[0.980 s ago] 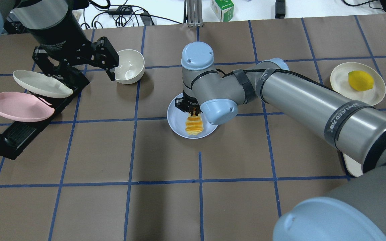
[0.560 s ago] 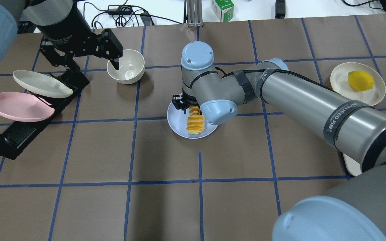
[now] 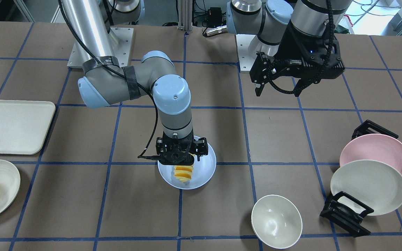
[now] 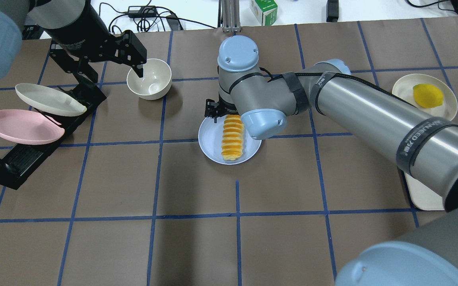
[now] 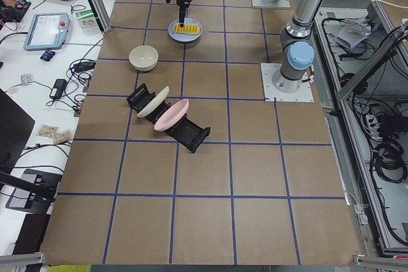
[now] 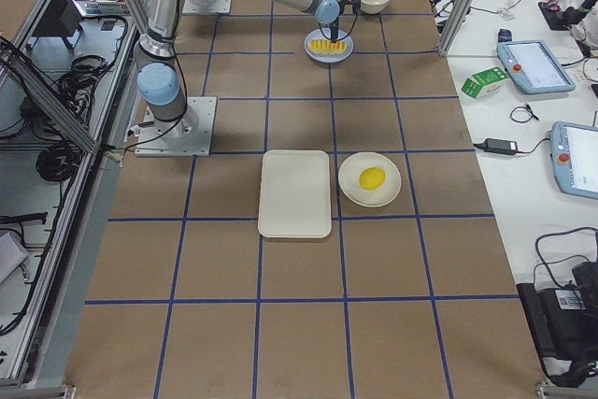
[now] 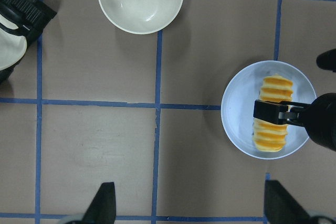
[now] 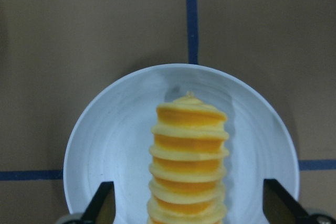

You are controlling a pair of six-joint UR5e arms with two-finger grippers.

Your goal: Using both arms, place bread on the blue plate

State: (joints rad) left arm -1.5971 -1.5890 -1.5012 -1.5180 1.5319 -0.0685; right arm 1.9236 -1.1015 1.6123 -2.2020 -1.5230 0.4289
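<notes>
Fingers (image 8: 104, 204) of the right gripper (image 3: 181, 159) stand wide apart, one on each side of the bread (image 4: 232, 137), with clear gaps between; neither pad touches the loaf. The gripper holds nothing and points straight down over the bread.

The bread lies flat on the blue plate (image 4: 209, 140), lengthwise across its middle and wholly inside the rim. Ridged orange crusts and pale grooves show along its whole length. The plate sits near the middle of the table (image 4: 197, 246), across a blue grid line on the brown covering.

The left gripper (image 3: 278, 90) hangs raised above the table, well apart from the plate, on the robot's left. Its fingers are spread and nothing is between them. In the overhead view one fingertip overlaps the rim of a white bowl (image 4: 151, 81); whether they touch cannot be told.

Beyond the bowl, a black rack (image 4: 10, 167) carries a cream plate (image 4: 50, 99) and a pink plate (image 4: 22, 127), both tilted. At the robot's right, a lemon (image 4: 427, 95) rests on a cream dish (image 4: 402, 95), just beside a cream tray (image 3: 12, 125).
</notes>
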